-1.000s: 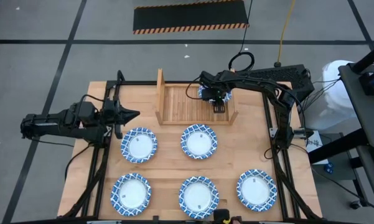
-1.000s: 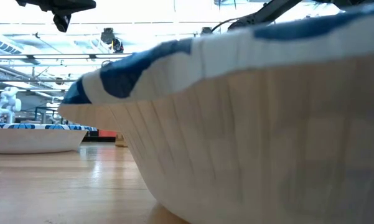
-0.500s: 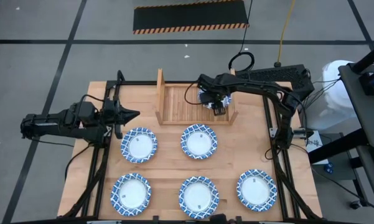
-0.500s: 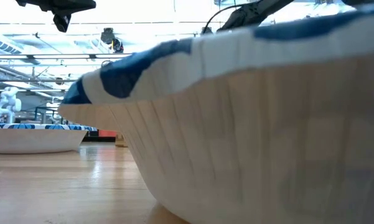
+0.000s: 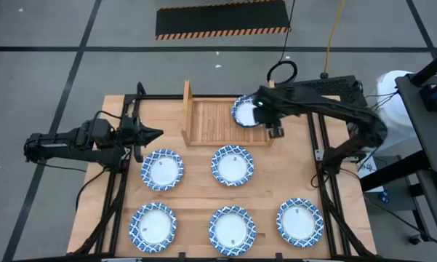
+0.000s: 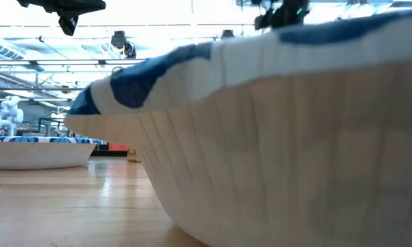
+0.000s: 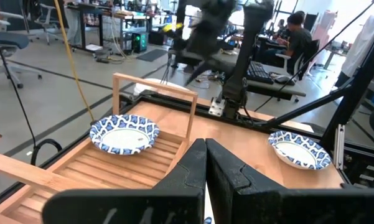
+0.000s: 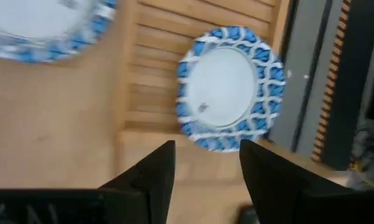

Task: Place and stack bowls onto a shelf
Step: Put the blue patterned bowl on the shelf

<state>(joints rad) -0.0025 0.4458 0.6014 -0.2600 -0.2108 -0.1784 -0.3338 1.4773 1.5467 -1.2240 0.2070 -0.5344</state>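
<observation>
One bowl (image 5: 246,111) rests by its base on the slats at the right end of the shelf (image 5: 211,124); it shows as well in the right wrist view (image 8: 229,87) and the left wrist view (image 7: 124,132). My right gripper (image 5: 275,129) hangs open above the shelf's right side board, pointing steeply down, with nothing between its fingers (image 8: 206,171). My left gripper (image 5: 156,133) is shut and empty, held level above the table's left side (image 7: 205,168). Several more bowls lie on the tabletop in two rows, such as one (image 5: 232,165) just before the shelf.
In the low view a bowl (image 6: 260,137) at the near edge fills most of the picture, with another bowl (image 6: 34,147) to its left. A black frame (image 5: 320,145) runs along the table's sides. People sit at desks beyond the table (image 7: 299,37).
My right gripper has risen from over the bowl on the shelf and swung toward the table's right edge, tipping less steeply. The bowl stays where it was on the slats, now uncovered.
</observation>
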